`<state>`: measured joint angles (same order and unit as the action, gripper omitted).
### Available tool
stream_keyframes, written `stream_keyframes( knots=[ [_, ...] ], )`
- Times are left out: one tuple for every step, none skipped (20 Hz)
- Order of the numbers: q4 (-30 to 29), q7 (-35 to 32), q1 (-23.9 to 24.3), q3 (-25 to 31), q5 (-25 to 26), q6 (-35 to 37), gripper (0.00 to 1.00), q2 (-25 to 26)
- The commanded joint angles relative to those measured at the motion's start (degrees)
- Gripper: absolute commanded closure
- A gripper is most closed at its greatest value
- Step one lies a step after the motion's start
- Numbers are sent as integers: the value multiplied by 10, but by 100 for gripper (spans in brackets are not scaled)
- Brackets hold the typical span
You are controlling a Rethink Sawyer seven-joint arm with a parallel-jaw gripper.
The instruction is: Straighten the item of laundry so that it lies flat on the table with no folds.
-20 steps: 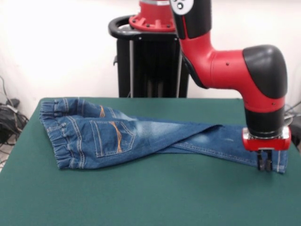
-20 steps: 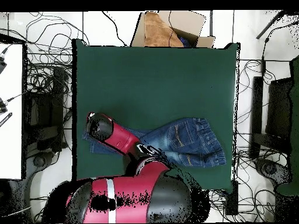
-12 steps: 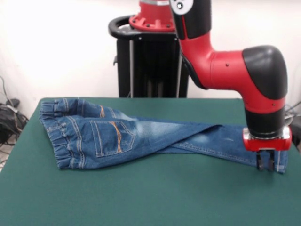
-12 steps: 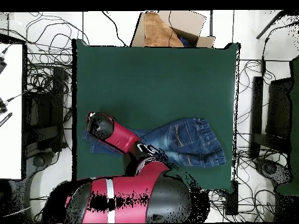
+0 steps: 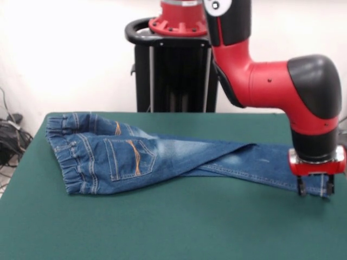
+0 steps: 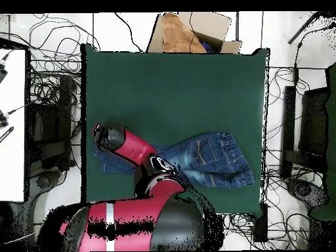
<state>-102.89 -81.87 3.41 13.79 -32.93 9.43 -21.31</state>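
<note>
Green tabletop (image 5: 162, 227): jeans (image 5: 130, 157) lie across it, legs crossed toward 3 o'clock. Pincer (image 5: 314, 187), fully parted, straddles the hem; we judge a low outward drag uncrosses them.

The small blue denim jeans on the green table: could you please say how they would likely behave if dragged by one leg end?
The small blue denim jeans are probably floppy, since the legs lie crossed. Their gathered waistband would likely trail behind.
</note>
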Motion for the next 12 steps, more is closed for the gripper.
stream_keyframes(
  knots=[
    [21,-89,-15,6,17,59,0,77],
    [25,-88,-20,0,19,69,0,76],
    [33,-88,-32,-16,23,91,0,75],
    [37,-89,-37,-24,26,103,0,76],
    [45,-89,-46,-36,32,122,0,76],
    [52,-89,-54,-49,38,141,0,77],
    [64,-89,-68,-68,50,169,0,79],
    [69,-90,-75,-79,59,187,0,81],
    [74,-90,-81,-89,69,203,0,80],
    [78,-90,-88,-100,78,220,0,80],
    [80,-92,-92,-104,83,227,0,78],
    [80,-92,-90,-103,86,226,0,78]
  ],
)
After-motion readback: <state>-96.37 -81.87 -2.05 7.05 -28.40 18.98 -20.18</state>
